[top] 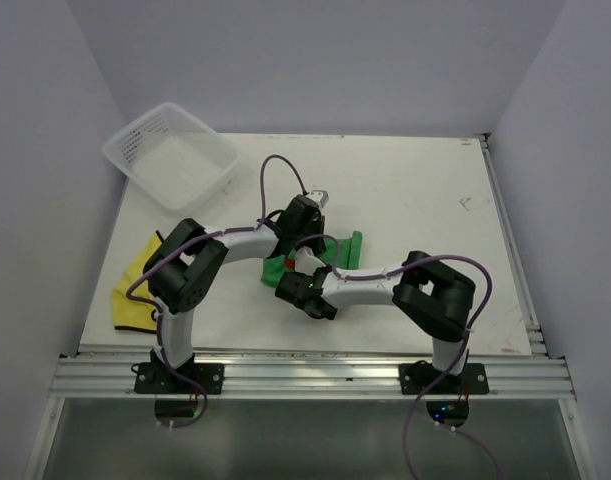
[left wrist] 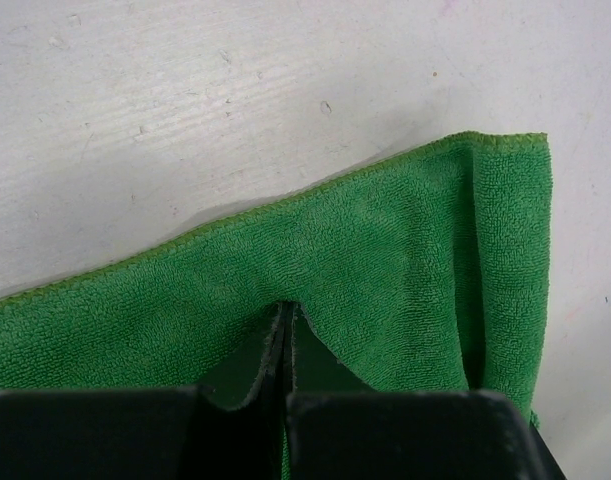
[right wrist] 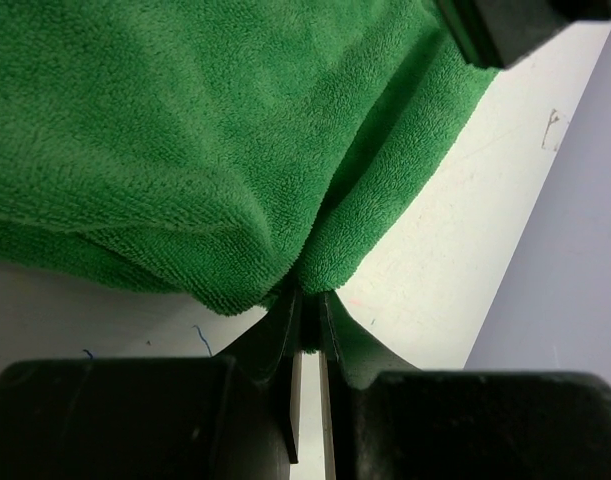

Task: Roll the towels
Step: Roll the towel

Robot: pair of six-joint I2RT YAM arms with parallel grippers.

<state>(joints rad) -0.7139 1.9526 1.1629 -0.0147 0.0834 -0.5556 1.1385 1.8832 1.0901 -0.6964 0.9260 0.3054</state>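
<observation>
Top external view: the green towel (top: 347,246) is seen bunched on the table (top: 425,200) between the two wrists, while the yellow towel (top: 133,290) is left lying at the left edge, well apart. The left gripper (left wrist: 287,318) is pinched fully together on a fold of the green towel, and the right gripper (right wrist: 310,298) is closed to a thin slit on a doubled edge of it. For a tidy roll, both pinches are best carried level and turned together over the free cloth, so that the edge is tucked evenly and no slack is dragged sideways
</observation>
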